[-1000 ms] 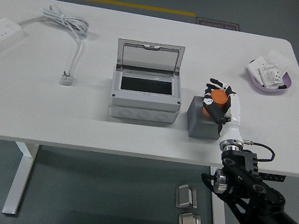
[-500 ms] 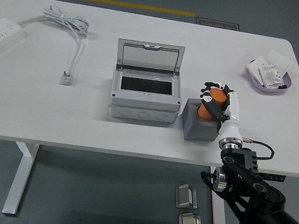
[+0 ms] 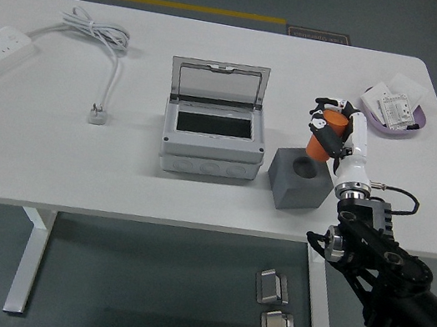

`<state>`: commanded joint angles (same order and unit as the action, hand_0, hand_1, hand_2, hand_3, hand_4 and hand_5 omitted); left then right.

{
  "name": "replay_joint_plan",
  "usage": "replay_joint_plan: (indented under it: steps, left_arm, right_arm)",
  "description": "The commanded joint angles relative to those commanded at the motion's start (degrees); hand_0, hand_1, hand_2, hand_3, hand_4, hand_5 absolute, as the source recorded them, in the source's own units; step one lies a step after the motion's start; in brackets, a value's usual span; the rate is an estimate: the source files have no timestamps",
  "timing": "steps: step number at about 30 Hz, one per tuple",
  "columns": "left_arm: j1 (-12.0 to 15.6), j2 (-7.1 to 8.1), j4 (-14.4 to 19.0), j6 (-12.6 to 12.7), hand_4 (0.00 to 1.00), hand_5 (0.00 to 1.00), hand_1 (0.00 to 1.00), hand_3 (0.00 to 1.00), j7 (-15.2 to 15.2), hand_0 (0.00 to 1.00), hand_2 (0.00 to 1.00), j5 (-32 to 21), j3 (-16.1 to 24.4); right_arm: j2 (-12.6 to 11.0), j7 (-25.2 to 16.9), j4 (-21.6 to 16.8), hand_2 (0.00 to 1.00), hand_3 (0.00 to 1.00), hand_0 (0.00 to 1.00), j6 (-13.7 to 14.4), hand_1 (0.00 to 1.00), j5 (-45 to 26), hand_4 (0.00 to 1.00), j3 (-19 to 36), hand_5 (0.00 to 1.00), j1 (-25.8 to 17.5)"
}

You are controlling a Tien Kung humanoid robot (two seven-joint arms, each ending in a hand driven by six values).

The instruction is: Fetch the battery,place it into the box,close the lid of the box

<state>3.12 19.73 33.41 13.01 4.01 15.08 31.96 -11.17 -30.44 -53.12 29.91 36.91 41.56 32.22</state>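
On white table (image 3: 51, 151): robot hand (image 3: 335, 133) grips orange battery (image 3: 323, 138) above grey block (image 3: 299, 179).

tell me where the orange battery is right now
In the head view the orange battery is on the table's right side, held in the right hand just above the grey block, right of the open box.

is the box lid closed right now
No, the box has its clear lid standing up behind the dark opening, while the right hand holds the orange battery beside it.

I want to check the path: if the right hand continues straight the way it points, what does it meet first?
The right hand, holding the orange battery, points toward the far edge; the white table there looks free, though depth is unclear.
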Motion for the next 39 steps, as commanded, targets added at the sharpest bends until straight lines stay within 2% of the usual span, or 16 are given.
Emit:
replay_joint_plan:
  steps: [4, 7, 11, 17, 21, 24, 30, 39]
  left_arm:
    - [0.0, 0.13, 0.0, 0.1, 0.376, 0.002, 0.721, 0.673, 0.4, 0.658, 0.626, 0.4, 0.4]
    - [0.1, 0.23, 0.1, 0.2, 0.375, 0.002, 0.724, 0.673, 0.6, 0.660, 0.626, 0.3, 0.5]
    - [0.2, 0.50, 0.2, 0.3, 0.375, 0.002, 0.724, 0.673, 0.4, 0.660, 0.626, -0.2, 0.3]
    - [0.3, 0.92, 0.3, 0.5, 0.373, 0.002, 0.725, 0.671, 0.9, 0.659, 0.625, -0.3, 0.6]
    - [0.6, 1.08, 0.5, 0.9, 0.372, 0.002, 0.724, 0.670, 3.1, 0.659, 0.626, 1.3, 2.1]
    - [0.8, 1.17, 0.7, 1.3, 0.372, 0.002, 0.724, 0.670, 4.7, 0.659, 0.626, 2.6, 3.4]
    - [0.9, 1.36, 0.9, 1.8, 0.368, 0.002, 0.724, 0.669, 7.0, 0.660, 0.625, 4.9, 5.4]
    - [0.2, 1.63, 1.0, 1.7, 0.367, 0.002, 0.724, 0.670, 7.7, 0.661, 0.624, 6.2, 6.0]
  right_arm:
    - [-1.1, 2.8, -2.0, 0.289, 0.248, 0.313, 1.4, 0.204, 4.2, 0.002, -2.8, 0.002, 2.7]
    - [-1.6, 6.6, -3.4, 0.288, 0.248, 0.311, 2.4, 0.204, 9.6, 0.002, -6.3, 0.002, 6.0]
    - [-1.5, 11.6, -3.0, 0.288, 0.248, 0.311, 2.8, 0.204, 18.0, 0.002, -11.2, 0.002, 10.3]
    - [-0.4, 19.1, -0.6, 0.285, 0.247, 0.307, 1.0, 0.204, 30.4, 0.002, -18.5, 0.002, 16.6]
    - [1.4, 23.3, 1.2, 0.281, 0.245, 0.294, -0.8, 0.203, 37.1, 0.002, -22.0, 0.002, 19.2]
    - [2.7, 24.2, 2.6, 0.281, 0.245, 0.294, -1.4, 0.203, 40.3, 0.002, -23.3, 0.002, 20.2]
    - [5.5, 24.4, 5.2, 0.273, 0.240, 0.281, -1.7, 0.202, 40.7, 0.002, -25.8, 0.002, 21.5]
    - [8.1, 24.3, 9.6, 0.271, 0.237, 0.278, -1.6, 0.201, 36.3, 0.002, -32.5, 0.002, 23.9]
